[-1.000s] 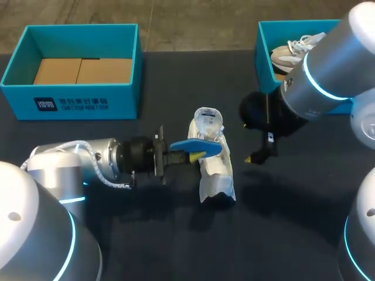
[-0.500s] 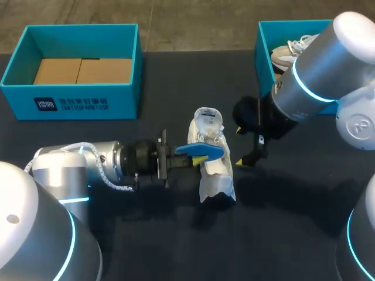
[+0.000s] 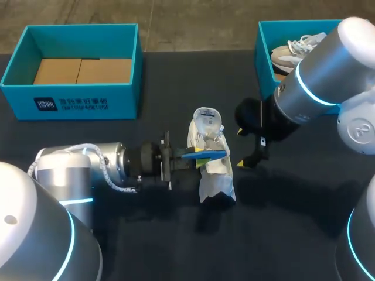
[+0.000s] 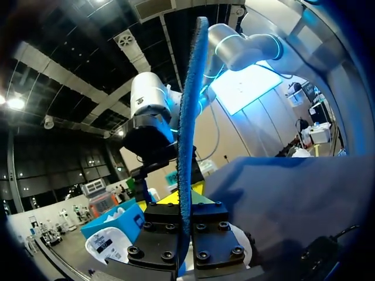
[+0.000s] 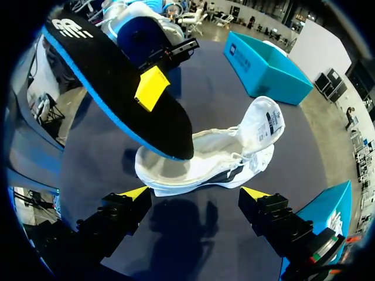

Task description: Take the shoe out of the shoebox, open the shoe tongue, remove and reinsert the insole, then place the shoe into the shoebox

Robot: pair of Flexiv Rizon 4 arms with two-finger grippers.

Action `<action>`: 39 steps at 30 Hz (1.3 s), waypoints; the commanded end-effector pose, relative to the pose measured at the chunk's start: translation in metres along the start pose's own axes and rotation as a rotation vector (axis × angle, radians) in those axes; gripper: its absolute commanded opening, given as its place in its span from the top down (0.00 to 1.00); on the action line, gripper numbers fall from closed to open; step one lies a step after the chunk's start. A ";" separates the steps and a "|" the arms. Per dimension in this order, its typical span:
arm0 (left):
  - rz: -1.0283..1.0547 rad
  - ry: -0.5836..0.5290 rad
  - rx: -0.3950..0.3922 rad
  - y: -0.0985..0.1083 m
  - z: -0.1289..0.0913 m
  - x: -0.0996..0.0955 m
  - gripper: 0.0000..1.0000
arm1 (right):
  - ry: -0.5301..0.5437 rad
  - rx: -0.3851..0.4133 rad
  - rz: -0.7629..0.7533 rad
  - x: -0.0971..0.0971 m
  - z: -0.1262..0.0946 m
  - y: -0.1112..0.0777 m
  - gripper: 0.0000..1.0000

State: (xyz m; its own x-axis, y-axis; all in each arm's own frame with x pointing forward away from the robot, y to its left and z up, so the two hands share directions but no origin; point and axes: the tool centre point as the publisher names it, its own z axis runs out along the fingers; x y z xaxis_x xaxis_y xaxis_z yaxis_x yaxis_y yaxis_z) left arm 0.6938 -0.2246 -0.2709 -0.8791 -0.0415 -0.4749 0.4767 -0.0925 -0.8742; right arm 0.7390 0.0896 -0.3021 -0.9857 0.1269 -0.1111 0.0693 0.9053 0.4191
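My left gripper (image 3: 196, 158) is clamped on the blue insole (image 3: 209, 154), which hangs just over the mouth of the white shoe (image 3: 214, 178) lying on the table (image 3: 146, 234). At the shoe's three o'clock, my right gripper (image 3: 240, 148) stands open, holding nothing. With the shoe unbraced, I judge that a push could skid it or buckle the insole against the collar. The teal shoebox (image 3: 76, 104) waits at ten o'clock.

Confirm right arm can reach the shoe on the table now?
Probably yes: the right gripper is open beside the shoe with nothing between; only the insole, held by the left gripper, hangs over its opening.
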 end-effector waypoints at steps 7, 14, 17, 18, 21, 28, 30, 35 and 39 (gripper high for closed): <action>0.034 0.003 -0.015 -0.005 0.006 0.001 1.00 | -0.017 0.024 -0.038 0.002 -0.004 -0.011 0.00; 0.036 0.004 -0.006 -0.004 0.009 0.005 1.00 | -0.014 0.026 -0.056 0.002 -0.007 -0.022 0.00; 0.031 0.011 -0.002 -0.002 0.012 0.007 1.00 | -0.003 0.024 -0.076 0.002 -0.007 -0.023 0.00; 0.031 0.012 0.000 -0.003 0.013 0.008 1.00 | 0.002 0.018 -0.091 0.001 -0.006 -0.023 0.00; 0.034 0.018 0.001 -0.003 0.014 0.009 1.00 | 0.002 0.036 -0.089 0.000 -0.005 -0.020 0.00; 0.041 0.024 -0.023 0.005 0.011 0.011 1.00 | 0.002 0.036 -0.089 0.000 -0.005 -0.020 0.00; 0.053 0.028 -0.045 0.008 0.011 0.011 1.00 | 0.002 0.036 -0.089 0.000 -0.005 -0.020 0.00; 0.089 0.048 -0.087 0.013 0.013 0.012 1.00 | 0.002 0.036 -0.089 0.000 -0.005 -0.020 0.00; 0.096 0.054 -0.088 0.017 0.014 0.012 1.00 | 0.002 0.036 -0.089 0.000 -0.005 -0.020 0.00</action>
State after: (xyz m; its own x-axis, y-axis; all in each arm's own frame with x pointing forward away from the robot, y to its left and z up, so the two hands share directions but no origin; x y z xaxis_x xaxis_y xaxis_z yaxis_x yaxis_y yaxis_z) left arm 0.6897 -0.2369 -0.2874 -0.8299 0.0051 -0.5580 0.5579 -0.0064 -0.8299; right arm 0.7368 0.0688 -0.3049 -0.9886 0.0442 -0.1437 -0.0131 0.9267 0.3755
